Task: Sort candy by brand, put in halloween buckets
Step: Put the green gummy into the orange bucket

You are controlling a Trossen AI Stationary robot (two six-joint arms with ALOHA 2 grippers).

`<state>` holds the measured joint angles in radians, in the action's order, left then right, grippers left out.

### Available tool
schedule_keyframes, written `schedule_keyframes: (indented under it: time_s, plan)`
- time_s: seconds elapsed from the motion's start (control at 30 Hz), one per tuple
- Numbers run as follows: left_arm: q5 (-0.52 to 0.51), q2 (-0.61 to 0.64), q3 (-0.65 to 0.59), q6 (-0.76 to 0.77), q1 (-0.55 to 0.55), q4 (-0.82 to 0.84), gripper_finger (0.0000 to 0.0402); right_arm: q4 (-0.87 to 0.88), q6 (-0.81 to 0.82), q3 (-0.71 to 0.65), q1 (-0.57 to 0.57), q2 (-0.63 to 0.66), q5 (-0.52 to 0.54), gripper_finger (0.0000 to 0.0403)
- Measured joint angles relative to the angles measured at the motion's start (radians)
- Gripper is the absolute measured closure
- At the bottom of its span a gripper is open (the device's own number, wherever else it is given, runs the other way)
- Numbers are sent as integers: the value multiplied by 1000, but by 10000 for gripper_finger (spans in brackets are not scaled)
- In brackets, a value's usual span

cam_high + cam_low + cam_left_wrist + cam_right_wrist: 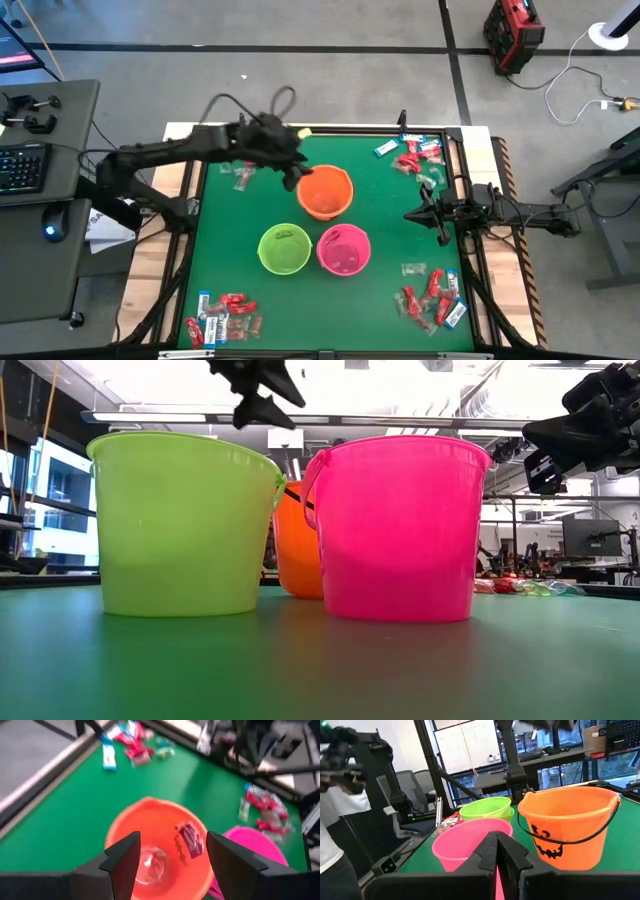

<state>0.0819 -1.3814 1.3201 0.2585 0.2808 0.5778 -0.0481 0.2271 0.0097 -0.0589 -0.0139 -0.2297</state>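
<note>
A clear-wrapped candy [150, 862] lies at the bottom of the orange bucket [325, 192], beside a darker purple-printed marking on the inner wall. My left claw [172, 865] hangs directly above that bucket's mouth, fingers partly open with nothing between them. I judge the step in hand to be a drop into the orange bucket, and the drop itself looks finished.

To close it out well: lift straight up before swinging away, so neither finger clips the rim or the black handle [580, 837]. The bucket looks light; a nudge could slide it into the green bucket [284, 248] or the pink bucket [343, 249], which sit just in front of it, touching each other or nearly so.

Candy left on the counter [385, 215]: a small pile [243, 174] under my left arm, a far-right pile [415, 155], a near-left pile [222, 318] and a near-right pile [432, 298]. Nearest is the one under the arm.

My right claw [497, 845] waits at the right counter edge, pinched together, empty.
</note>
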Motion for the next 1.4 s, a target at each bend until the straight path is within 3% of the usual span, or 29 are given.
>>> schedule_keyframes:
  time_s: [0.1,0.17,0.3,0.4,0.53,0.6,0.67,0.77,0.83,0.97,1.03,1.17,1.4]
  plan:
    - [1,72,-19,14,30,-8,184,-36,69,0,0,1,74,402]
    - [1,119,-42,29,44,-3,184,-120,290,0,0,-1,123,402]
    - [2,204,-107,86,47,-8,184,-318,650,0,0,-4,463,402]
    - [1,265,-179,129,45,-42,184,-453,759,4,0,-41,644,402]
    - [-21,317,-281,182,58,-142,184,-510,668,129,-30,-209,650,402]
    - [-28,327,-314,202,77,-190,184,-432,563,248,-70,-315,635,399]
    - [-28,329,-327,212,100,-203,184,-169,496,395,-128,-412,552,388]
    - [10,329,-327,199,134,-204,184,458,488,636,-242,-571,423,356]
    - [34,332,-327,181,152,-204,184,839,472,743,-310,-691,395,328]
    - [71,338,-327,150,175,-201,184,1210,392,827,-438,-892,388,266]
    - [71,339,-327,141,181,-200,184,1235,355,816,-485,-973,385,239]
    - [73,339,-327,120,184,-199,184,1119,253,766,-564,-1111,383,204]
    - [74,342,-327,102,184,-202,184,952,91,752,-658,-1322,382,195]
